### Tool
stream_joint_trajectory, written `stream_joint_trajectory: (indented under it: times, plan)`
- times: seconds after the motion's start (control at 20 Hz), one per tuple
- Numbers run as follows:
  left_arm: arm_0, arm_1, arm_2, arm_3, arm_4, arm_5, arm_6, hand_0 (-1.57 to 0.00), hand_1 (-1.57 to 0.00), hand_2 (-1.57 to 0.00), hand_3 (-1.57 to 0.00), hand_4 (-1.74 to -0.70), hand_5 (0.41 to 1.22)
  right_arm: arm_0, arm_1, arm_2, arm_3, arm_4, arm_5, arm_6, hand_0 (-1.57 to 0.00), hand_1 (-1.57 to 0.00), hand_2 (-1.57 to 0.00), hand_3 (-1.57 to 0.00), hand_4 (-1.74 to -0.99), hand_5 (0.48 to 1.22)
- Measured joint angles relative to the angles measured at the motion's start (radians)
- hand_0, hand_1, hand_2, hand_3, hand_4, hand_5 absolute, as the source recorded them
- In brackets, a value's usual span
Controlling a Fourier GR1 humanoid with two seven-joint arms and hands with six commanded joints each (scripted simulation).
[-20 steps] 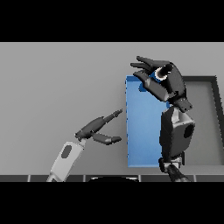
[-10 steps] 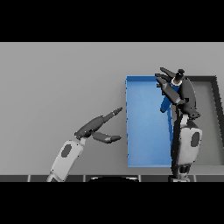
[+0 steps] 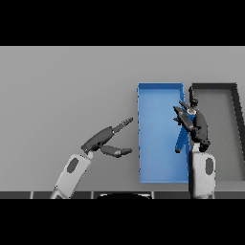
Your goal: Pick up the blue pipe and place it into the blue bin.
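Observation:
The blue bin (image 3: pixel 158 172) stands right of the table's middle. My right hand (image 3: pixel 195 123) hovers over the bin's right wall with its fingers curled around the blue pipe. Just below and left of that hand, the lower part of the blue pipe (image 3: pixel 183 138) shows as a darker blue strip above the bin, slanting along the right wall; its upper end sticks out above the hand. My left hand (image 3: pixel 101 139) is held open over the table, left of the bin, with fingers pointing toward it.
A dark grey bin (image 3: pixel 217 139) stands directly right of the blue bin, their walls side by side. My right forearm (image 3: pixel 203 172) rises from the lower edge between the two bins.
My right hand has moved right and down from above the bin's back to its right wall, and its fingers are still closed around the pipe. The pipe now is over the bin's right wall, still held in that hand. The left hand stayed put.

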Motion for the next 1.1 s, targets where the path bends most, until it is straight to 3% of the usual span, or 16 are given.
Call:
stream_joint_trajectory:
  times: [0.05, 0.15, 0.25, 0.3, 0.35, 0.5, 0.55, 0.65, 0.8, 0.85, 1.0, 1.1]
  plan:
    - [-0.008, 0.005, 0.009, 0.002, 0.002, 0.002, 0.003, 0.0, 0.0, 0.0, 0.0, -0.92, 0.478, 0.004, -0.007, 0.031, -0.001, -0.012, -0.025, -0.008, -1.57, -1.57, -1.57, -1.26, -1.546, 1.221]
    - [-0.011, 0.01, 0.012, 0.008, 0.002, 0.0, -0.011, 0.0, 0.0, 0.0, 0.0, -0.92, 0.481, 0.026, -0.05, 0.077, -0.014, -0.06, -0.073, -0.025, -1.57, -1.57, -1.57, -0.8, -1.616, 1.221]
    - [-0.012, 0.013, 0.015, -0.001, 0.011, -0.006, -0.004, 0.0, 0.0, 0.0, 0.0, -0.92, 0.486, 0.027, -0.08, 0.109, -0.004, -0.084, -0.13, -0.039, -1.57, -1.57, -1.57, -0.51, -1.661, 1.221]
    - [-0.009, 0.011, 0.013, -0.005, 0.011, -0.005, -0.008, 0.0, 0.0, 0.0, 0.0, -0.92, 0.489, 0.031, -0.087, 0.124, -0.006, -0.091, -0.151, -0.046, -1.57, -1.57, -1.57, -0.41, -1.677, 1.171]
    - [-0.008, 0.008, 0.01, -0.002, 0.006, -0.001, -0.006, 0.0, 0.0, 0.0, 0.0, -0.92, 0.491, 0.038, -0.091, 0.135, -0.011, -0.103, -0.175, -0.054, -1.57, -1.57, -1.52, -0.45, -1.626, 1.161]
    - [-0.003, 0.003, 0.003, -0.001, 0.0, 0.0, -0.005, 0.0, 0.0, 0.0, 0.0, -0.92, 0.493, 0.025, -0.119, 0.152, 0.039, -0.14, -0.262, -0.052, -0.87, -0.82, -0.79, -0.23, -1.405, 1.137]
    - [0.003, -0.001, 0.002, 0.0, -0.002, 0.005, -0.006, 0.0, 0.0, 0.0, 0.0, -0.92, 0.493, 0.036, -0.144, 0.173, 0.079, -0.172, -0.295, 0.003, -0.69, -0.66, -0.63, -0.19, -1.37, 1.125]
    - [0.004, -0.002, 0.003, -0.002, 0.0, 0.005, 0.004, 0.0, 0.0, 0.0, 0.0, -0.93, 0.494, 0.032, -0.322, 0.318, 0.157, -0.327, -0.366, -0.013, -0.44, -0.42, -0.4, -0.12, -1.307, 1.068]
    - [0.001, 0.002, 0.008, 0.0, 0.002, 0.006, -0.002, 0.0, 0.0, 0.0, 0.0, -0.93, 0.496, -0.093, -0.615, 0.625, 0.174, -0.495, -0.428, 0.005, -0.23, -0.21, -0.21, -0.06, -1.233, 0.913]
    - [-0.003, 0.005, 0.012, 0.0, 0.004, 0.006, 0.0, 0.0, 0.0, 0.0, 0.0, -0.93, 0.495, -0.134, -0.679, 0.708, 0.163, -0.57, -0.451, 0.005, -0.18, -0.17, -0.16, -0.05, -1.219, 0.87]
    - [-0.006, -0.001, 0.007, 0.0, 0.004, 0.003, 0.005, 0.0, 0.0, 0.0, 0.0, -0.93, 0.496, -0.257, -0.81, 0.909, 0.134, -0.728, -0.503, 0.005, -0.09, -0.09, -0.08, -0.02, -1.175, 0.788]
    - [-0.006, 0.005, 0.011, 0.002, 0.003, 0.002, 0.0, 0.0, 0.0, 0.0, 0.0, -0.93, 0.496, -0.327, -0.842, 1.003, 0.127, -0.789, -0.535, 0.005, -0.06, -0.06, -0.05, -0.02, -1.144, 0.759]
